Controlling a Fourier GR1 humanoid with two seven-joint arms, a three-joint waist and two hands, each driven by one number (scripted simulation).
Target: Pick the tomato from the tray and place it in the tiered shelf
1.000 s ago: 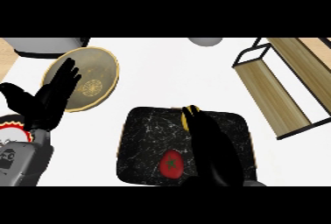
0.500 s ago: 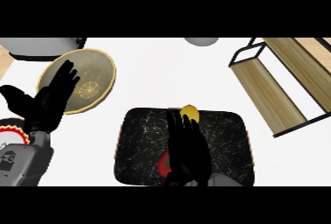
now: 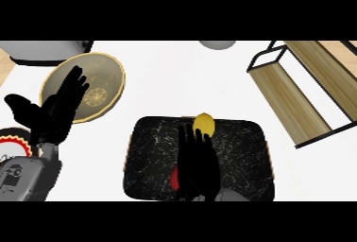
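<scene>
A black speckled tray (image 3: pixel 237 146) lies at the lower middle of the counter. My right hand (image 3: pixel 195 160) hovers over it with fingers straight and pointing away from me. A sliver of the red tomato (image 3: pixel 174 178) shows at the hand's left edge; the rest is hidden beneath the hand. A yellow lemon-like fruit (image 3: pixel 203 122) sits at the tray's far rim, just past the fingertips. The wooden tiered shelf (image 3: pixel 300 94) with its black frame stands at the upper right. My left hand (image 3: pixel 52 116) rests open at the left, fingers up.
A gold-rimmed plate (image 3: pixel 105 78) with a round gold pattern lies at the upper left, partly behind my left hand. A grey appliance (image 3: pixel 42 52) sits at the top left, a grey bowl (image 3: pixel 217 44) at the top edge, and a red-rimmed plate (image 3: pixel 12 139) at the left edge.
My right hand has slid left over the tray and now covers most of the tomato. The view has shifted slightly. The left hand stays where it was.
</scene>
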